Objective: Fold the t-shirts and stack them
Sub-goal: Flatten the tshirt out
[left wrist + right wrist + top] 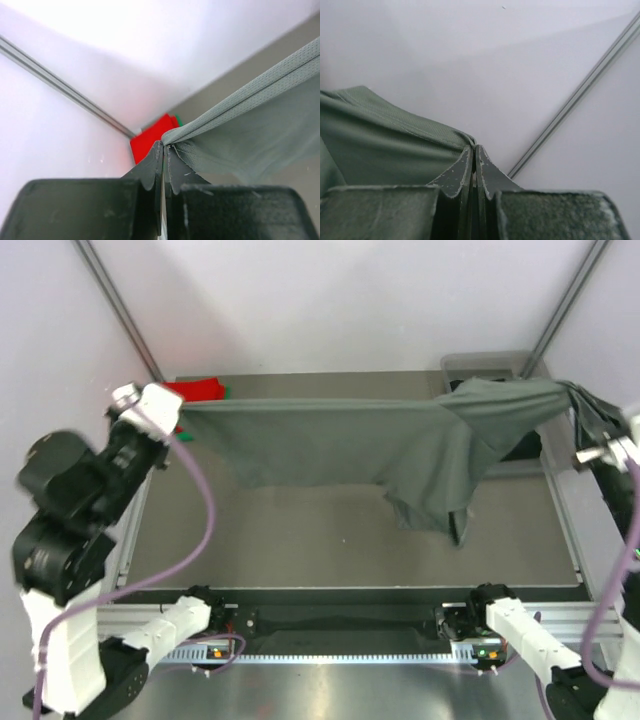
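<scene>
1. Cloth is what fills the scene: a grey shirt (340,445) hangs in the air, stretched from left to right over the far half of the counter (300,530). Its top edge is pulled into a nearly straight line. The body sags below that, with a heavy bunch drooping right of the middle. I cannot tell whether the lowest tip touches the counter.
2. The left hand (162,150) is clenched on the shirt's left end, raised at the far left. Its own camera shows the two fingers pressed together with the hem pinched between them.
3. The right hand (474,155) is clenched the same way on the other end, raised at the far right, close to the clear tub (480,365) in that corner.
4. A red shirt (195,390) lies as a small flat packet in the far left corner, and a sliver of a green shirt (224,393) shows just beside it. My guess is that those two are already folded and make the start of the stack, though how neatly they sit is hard to see.
5. The grey shirt looks spread but not folded. By my reckoning it has yet to be laid flat, folded up and carried to the pile.
6. I cannot pick out a black shirt for certain. There is something dark by the tub, but I cannot tell what it is.
</scene>
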